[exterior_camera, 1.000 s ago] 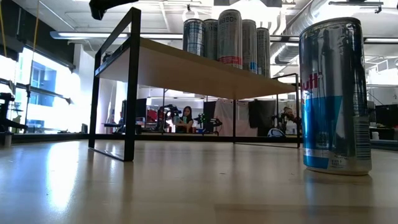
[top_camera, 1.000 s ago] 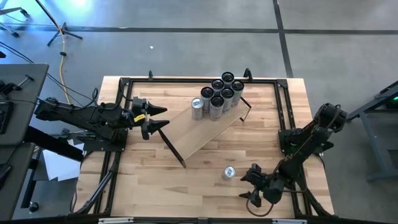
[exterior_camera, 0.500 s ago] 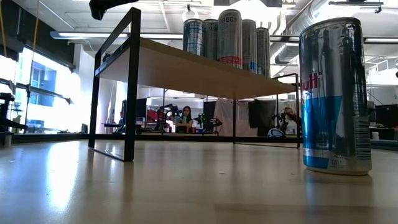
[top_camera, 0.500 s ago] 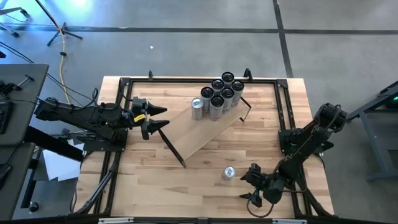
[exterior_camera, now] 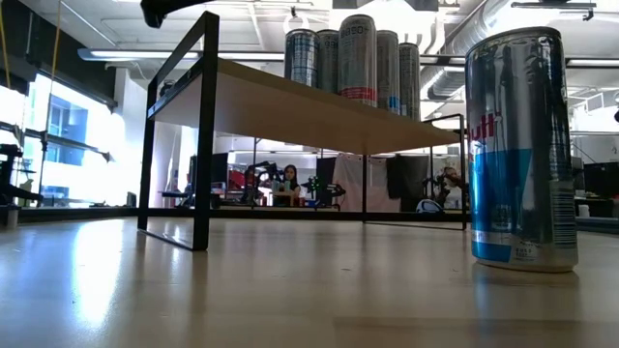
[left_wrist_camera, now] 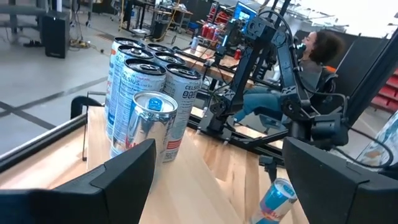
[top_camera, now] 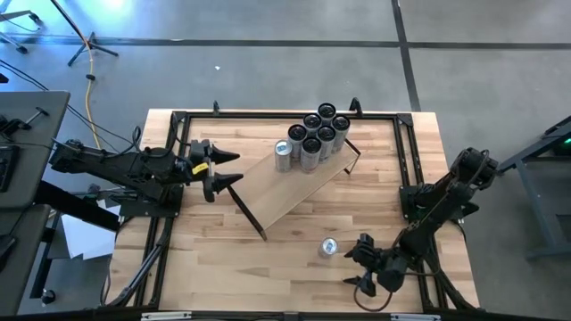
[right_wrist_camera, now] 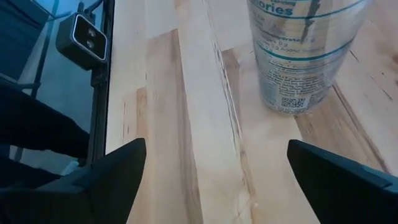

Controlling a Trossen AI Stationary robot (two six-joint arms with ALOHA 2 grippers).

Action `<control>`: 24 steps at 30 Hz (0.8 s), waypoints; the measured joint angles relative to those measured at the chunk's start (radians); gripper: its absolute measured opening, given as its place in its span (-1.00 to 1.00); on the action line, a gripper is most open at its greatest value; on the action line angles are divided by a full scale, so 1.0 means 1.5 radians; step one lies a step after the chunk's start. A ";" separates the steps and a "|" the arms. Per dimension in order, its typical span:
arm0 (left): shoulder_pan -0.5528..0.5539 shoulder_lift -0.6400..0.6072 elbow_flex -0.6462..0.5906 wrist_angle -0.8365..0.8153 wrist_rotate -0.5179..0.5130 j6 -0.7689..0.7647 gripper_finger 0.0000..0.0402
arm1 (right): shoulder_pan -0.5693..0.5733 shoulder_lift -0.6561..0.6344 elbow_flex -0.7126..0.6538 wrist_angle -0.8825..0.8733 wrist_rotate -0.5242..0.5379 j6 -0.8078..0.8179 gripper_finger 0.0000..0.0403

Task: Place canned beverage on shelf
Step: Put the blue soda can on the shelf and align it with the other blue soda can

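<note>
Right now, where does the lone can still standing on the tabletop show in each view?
High: can on the tabletop near the front edge, just left of the right claw.
Low: fills the right side, upright.
Left wrist: lower right, blue and silver.
Right wrist: top, right of middle, ahead of the open fingers.
Shared landmark: shelf with its cluster of cans.
</note>
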 joint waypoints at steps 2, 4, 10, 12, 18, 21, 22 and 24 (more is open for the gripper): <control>0.000 0.000 0.000 0.000 0.000 0.014 0.60 | -0.007 0.000 0.000 0.000 -0.002 0.005 0.88; 0.000 0.000 0.000 0.000 0.000 0.029 0.60 | -0.014 0.000 0.000 0.000 -0.002 0.006 0.88; 0.000 0.000 0.000 -0.004 0.000 0.050 0.60 | -0.040 0.000 0.000 -0.024 -0.021 0.023 0.88; 0.000 0.000 0.000 -0.010 0.000 0.050 0.60 | -0.048 0.000 0.000 -0.046 -0.040 0.052 0.88; 0.000 0.000 0.000 -0.022 0.000 0.039 0.60 | -0.044 0.000 0.000 -0.058 0.016 0.073 0.88; 0.000 0.000 0.000 -0.021 0.000 0.036 0.60 | -0.035 0.000 0.000 -0.061 0.081 0.073 0.88; 0.000 0.000 0.000 -0.020 0.000 0.029 0.60 | -0.032 0.000 0.000 -0.064 0.095 0.072 0.88; 0.000 0.000 0.000 -0.020 -0.001 0.013 0.60 | -0.029 0.001 0.000 -0.067 0.113 0.064 0.88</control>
